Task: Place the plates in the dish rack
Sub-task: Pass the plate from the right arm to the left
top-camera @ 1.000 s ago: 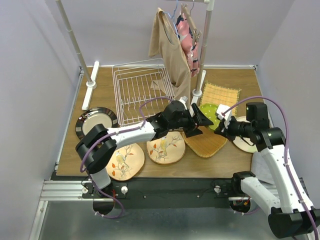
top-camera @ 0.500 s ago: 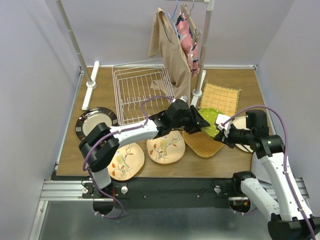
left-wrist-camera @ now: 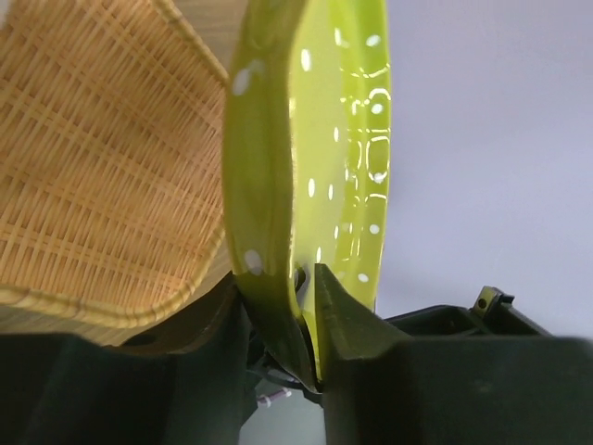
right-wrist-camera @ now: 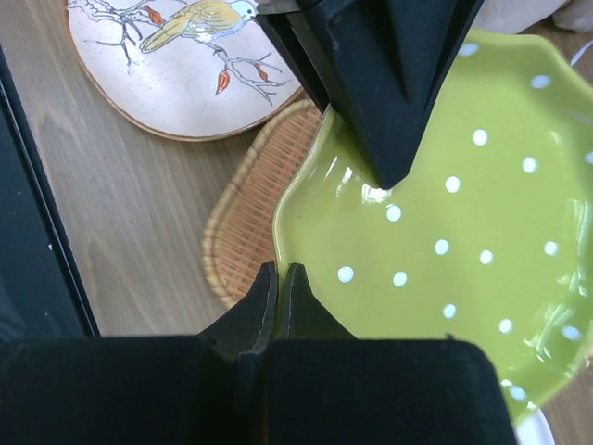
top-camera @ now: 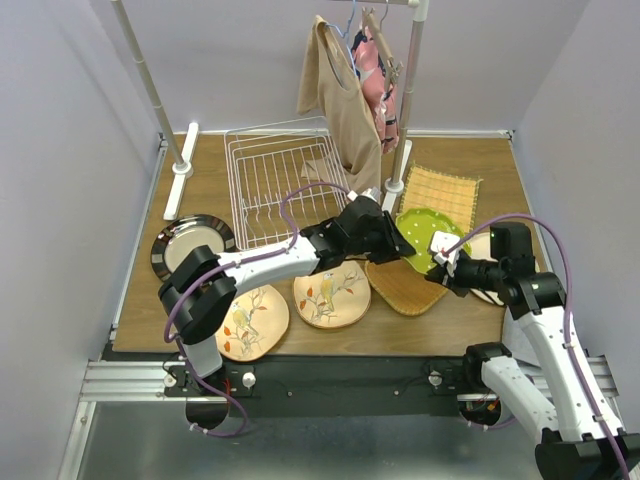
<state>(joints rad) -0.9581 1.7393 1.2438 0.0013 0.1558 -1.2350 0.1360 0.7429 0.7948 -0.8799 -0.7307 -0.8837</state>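
The lime dotted plate (top-camera: 427,230) (left-wrist-camera: 345,139) (right-wrist-camera: 463,213) lies tipped at the right, partly over the orange woven plate (top-camera: 408,287) (left-wrist-camera: 102,167) (right-wrist-camera: 248,215). My left gripper (top-camera: 403,244) (left-wrist-camera: 306,275) is shut on its near-left rim, one finger on each face. My right gripper (top-camera: 436,272) (right-wrist-camera: 281,271) is shut, its tips pinching the plate's near edge between them. The white wire dish rack (top-camera: 278,185) stands behind the left arm with no plates showing in it. Two bird-painted plates (top-camera: 332,296) (top-camera: 250,321) lie at the front.
A dark-rimmed plate (top-camera: 190,245) lies at the left and a yellow woven plate (top-camera: 441,194) at the back right. A pale plate (top-camera: 492,293) lies partly under the right arm. A clothes rail with hanging garments (top-camera: 345,110) stands with a pole on each side of the rack.
My left gripper's jaws have closed onto the lime plate's rim. The right gripper, shut throughout, has moved a little down with the plate.
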